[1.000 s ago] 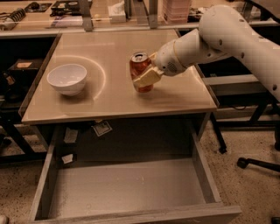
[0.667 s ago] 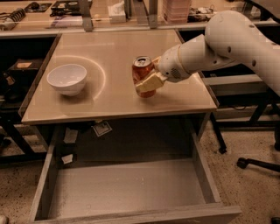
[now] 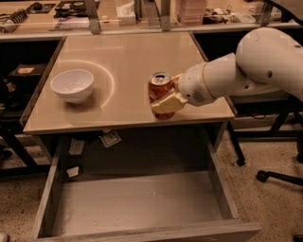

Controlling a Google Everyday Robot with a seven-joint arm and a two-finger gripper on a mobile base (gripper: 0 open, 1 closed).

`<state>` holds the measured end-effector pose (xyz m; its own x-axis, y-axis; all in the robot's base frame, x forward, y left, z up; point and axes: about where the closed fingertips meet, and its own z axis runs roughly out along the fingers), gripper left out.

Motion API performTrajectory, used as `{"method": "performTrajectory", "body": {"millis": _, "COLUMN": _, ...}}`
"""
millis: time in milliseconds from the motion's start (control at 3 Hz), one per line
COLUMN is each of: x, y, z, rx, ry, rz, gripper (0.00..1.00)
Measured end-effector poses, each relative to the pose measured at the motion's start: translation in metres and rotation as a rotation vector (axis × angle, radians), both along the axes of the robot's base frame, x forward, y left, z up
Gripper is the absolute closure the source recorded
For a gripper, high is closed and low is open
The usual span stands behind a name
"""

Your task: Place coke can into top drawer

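Observation:
The coke can [image 3: 159, 90] is red-orange with a silver top and stands upright near the front edge of the beige tabletop [image 3: 128, 56]. My gripper [image 3: 166, 97] comes in from the right and is shut on the can, one tan finger [image 3: 168, 104] across its front lower side. The top drawer [image 3: 137, 203] is pulled out below the table, wide and shallow, with a pale grey bottom.
A white bowl [image 3: 72, 85] sits on the left of the tabletop. Paper scraps [image 3: 110, 139] lie in the back left of the drawer under the table. A shelf with clutter [image 3: 142, 12] runs behind the table. A chair base [image 3: 279, 177] stands at the right on the floor.
The gripper has carried the can toward the table's front edge, closer to the open drawer. The bowl and drawer have not moved.

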<state>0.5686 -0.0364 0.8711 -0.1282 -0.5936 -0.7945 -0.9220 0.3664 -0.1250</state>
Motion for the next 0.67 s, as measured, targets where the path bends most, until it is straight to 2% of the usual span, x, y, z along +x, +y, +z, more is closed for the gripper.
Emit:
{"method": "performTrajectory", "body": {"millis": 333, "x": -0.0578, "y": -0.0149, "z": -0.0048, "rx": 0.0, "ry": 0.022, "rz": -0.038, "gripper": 1.0}}
{"method": "performTrajectory", "body": {"millis": 667, "x": -0.0579, "y": -0.0148, "z": -0.0047, "rx": 0.0, "ry": 0.022, "rz": -0.038, "gripper": 1.0}}
